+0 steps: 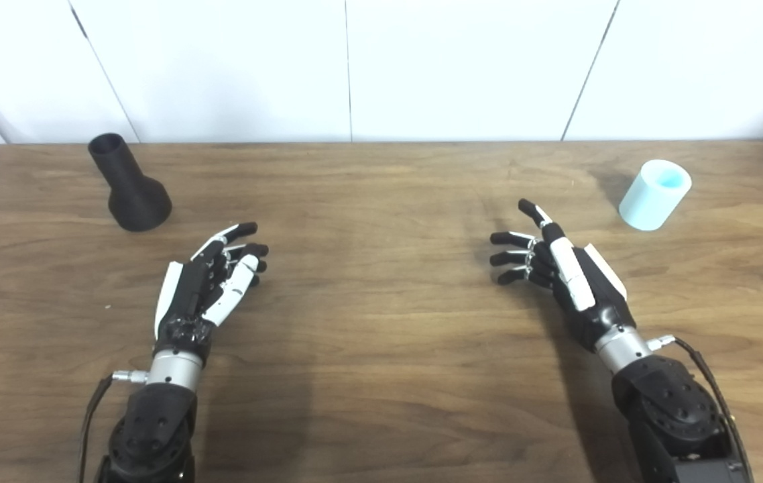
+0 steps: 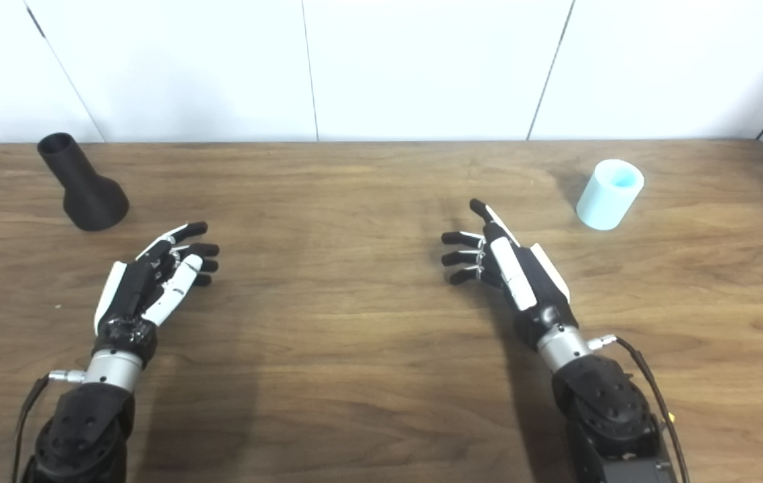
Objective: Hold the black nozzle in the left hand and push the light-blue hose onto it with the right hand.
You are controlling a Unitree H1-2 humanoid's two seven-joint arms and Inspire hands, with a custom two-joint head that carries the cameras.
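White wall panels back a wooden bench [image 1: 381, 376] where both hands wait empty, fingers spread. The black nozzle [image 1: 128, 184] stands on its wide base at far left, beyond the left hand [image 1: 204, 285]; the light-blue hose [image 1: 654, 194] sits at far right, beyond the right hand [image 1: 566, 272]. A firm wrap around the nozzle's narrow neck, mouth left clear, would likely serve best.

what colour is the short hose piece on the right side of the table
Light blue hose, standing upright; it shows best in the left eye view.
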